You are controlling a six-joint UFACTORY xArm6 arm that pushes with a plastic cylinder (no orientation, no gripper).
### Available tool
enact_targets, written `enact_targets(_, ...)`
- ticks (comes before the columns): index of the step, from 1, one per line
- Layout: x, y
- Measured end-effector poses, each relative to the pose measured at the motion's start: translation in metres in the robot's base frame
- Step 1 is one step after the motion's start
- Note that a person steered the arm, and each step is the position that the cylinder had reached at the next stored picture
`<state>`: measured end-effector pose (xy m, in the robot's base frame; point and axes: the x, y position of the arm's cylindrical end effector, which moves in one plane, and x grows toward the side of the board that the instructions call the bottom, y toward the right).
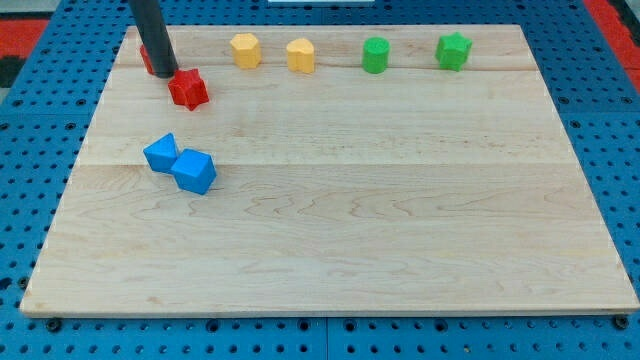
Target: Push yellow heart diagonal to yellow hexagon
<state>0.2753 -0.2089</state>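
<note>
rod parked by the red blocks, yellow heart still untouched

the arm has no jaws at all, only a dark rod, so there is nothing to spread or pinch. its tip (167,74) sits at the bench's (350,230) upper-left corner, just at ten o'clock of the red star-shaped block (188,89) and in front of a second red block (147,58) that the rod mostly hides.

the yellow heart (300,55) lies along the view's top edge, just at three o'clock of the yellow hexagon (245,49), the two near but apart, side by side in one row. to my eye the push has not begun: this looks like the approach step.

the next move calls for the tip to travel towards three o'clock, clear of the hexagon, and get above the heart at about twelve o'clock, then shove it down towards six, so it ends off the hexagon's corner. the gap by the board edge looks tight.

further along that row stand a green cylinder (375,54) and a green star (453,50); two blue blocks (180,163) touch lower left.
</note>
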Motion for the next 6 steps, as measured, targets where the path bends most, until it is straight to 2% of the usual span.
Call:
enact_targets(1,-0.008,0.018)
enact_targets(2,-0.042,0.029)
enact_targets(4,-0.009,0.182)
enact_targets(5,-0.027,0.123)
enact_targets(6,-0.055,0.179)
